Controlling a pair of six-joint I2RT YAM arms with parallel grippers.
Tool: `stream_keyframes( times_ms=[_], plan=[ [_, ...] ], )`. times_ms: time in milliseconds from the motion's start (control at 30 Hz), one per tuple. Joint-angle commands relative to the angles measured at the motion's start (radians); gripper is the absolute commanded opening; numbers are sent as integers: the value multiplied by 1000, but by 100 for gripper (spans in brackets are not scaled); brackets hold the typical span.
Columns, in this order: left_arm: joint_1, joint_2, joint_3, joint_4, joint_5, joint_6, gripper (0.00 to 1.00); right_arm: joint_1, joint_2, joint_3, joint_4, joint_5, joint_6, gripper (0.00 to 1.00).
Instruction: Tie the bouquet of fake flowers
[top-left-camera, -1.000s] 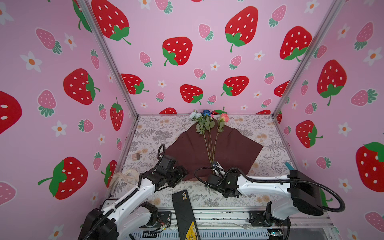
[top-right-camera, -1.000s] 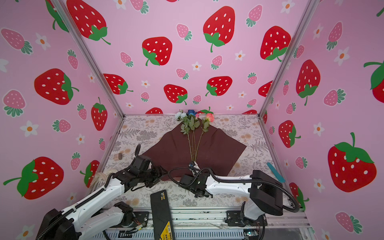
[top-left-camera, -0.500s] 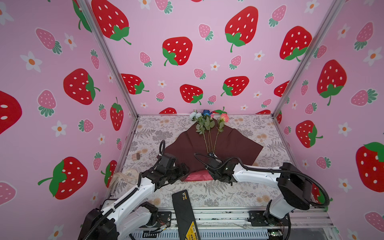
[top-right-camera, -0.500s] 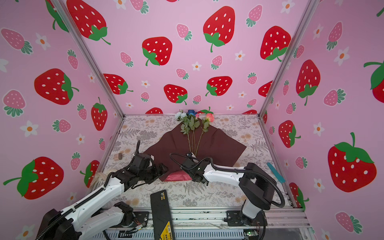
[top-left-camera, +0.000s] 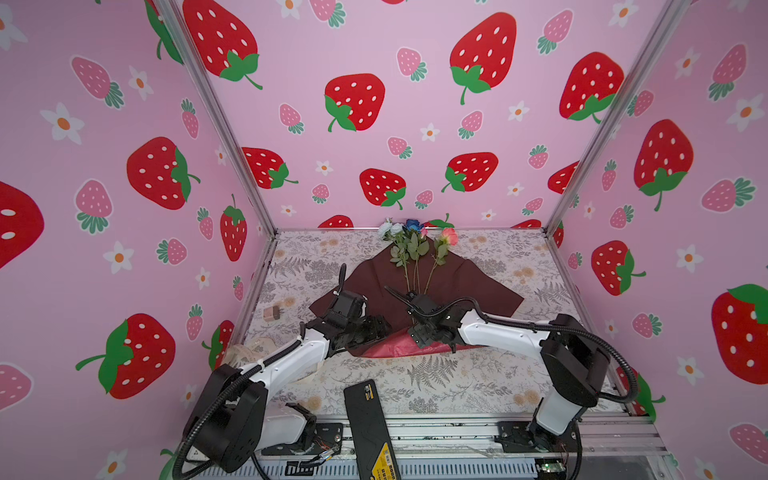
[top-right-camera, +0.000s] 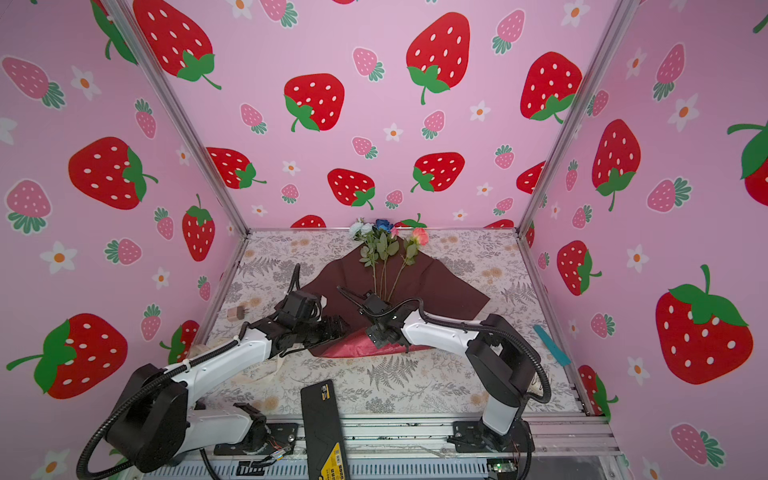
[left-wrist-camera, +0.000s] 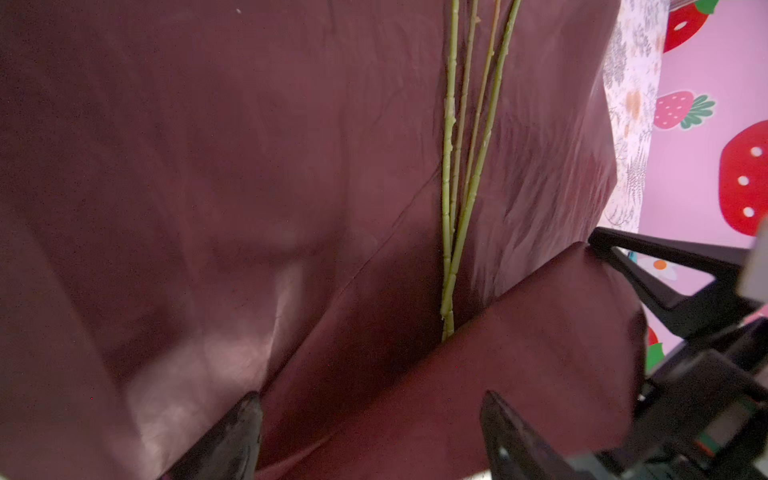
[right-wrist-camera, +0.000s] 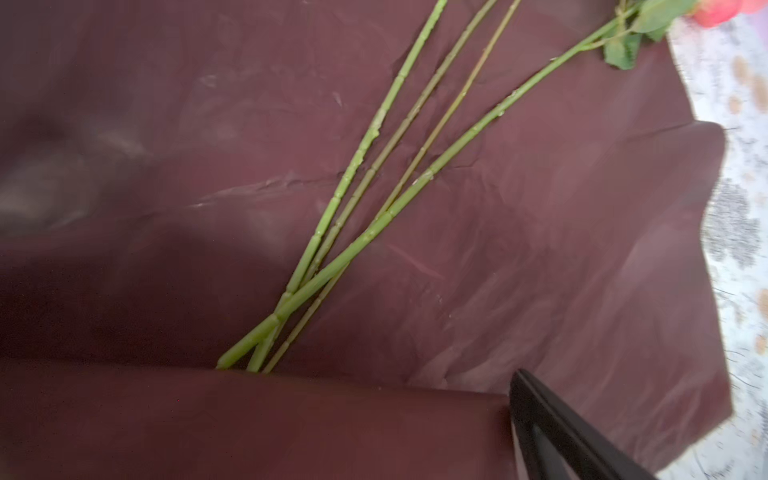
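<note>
left gripper (left-wrist-camera: 372, 419) stands wide, its jaws astride the folded flap (left-wrist-camera: 519, 353) of the dark red wrapping paper (left-wrist-camera: 208, 166), not clamped on it. mid-table, the bouquet of fake flowers (top-left-camera: 411, 253) lies loose on that sheet, stem ends tucked under the fold. right gripper (top-left-camera: 424, 337) is wide too, at the flap's other end. unpinned, the glossy paper may spring flat, and a dragging jaw could scatter the stems.

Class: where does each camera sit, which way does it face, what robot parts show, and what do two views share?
Top views: high behind the arms, looking down and forward; left gripper and right gripper show.
Left wrist: low over the paper, along the stems; its fingers show.
Right wrist: likewise; one finger.
Wrist views share stems, folded paper.
</note>
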Motion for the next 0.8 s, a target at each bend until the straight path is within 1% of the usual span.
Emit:
stream_keyframes(
  times_ms=[0, 100, 200, 267, 367, 433, 533, 567, 700, 767],
  plan=[
    [1, 35, 47, 38, 39, 59, 81, -16, -1, 39, -65, -90, -30, 100],
    [0, 37, 62, 17, 53, 162, 81, -22, -1, 50, -85, -104, -39, 100],
    [0, -4, 92, -50, -11, 271, 81, -28, 10, 50, -95, -110, -42, 100],
    [2, -43, 104, -72, -26, 362, 81, -29, 20, 51, -101, -116, -44, 100],
    [2, -87, 91, -51, 28, 491, 81, -30, 28, 50, -102, -124, -46, 100],
    [-1, -108, 70, -24, 122, 562, 81, -30, 29, 51, -104, -132, -47, 100],
    [-11, -125, 22, 30, 211, 603, 81, -30, 27, 49, -111, -134, -52, 100],
    [-16, -126, 14, 32, 222, 610, 81, -29, 25, 51, -112, -133, -52, 100],
    [-33, -131, -15, 34, 217, 628, 83, -29, 24, 53, -115, -145, -56, 100],
    [-39, -134, -39, 62, 211, 617, 83, -30, 29, 59, -119, -148, -58, 100]
  ],
)
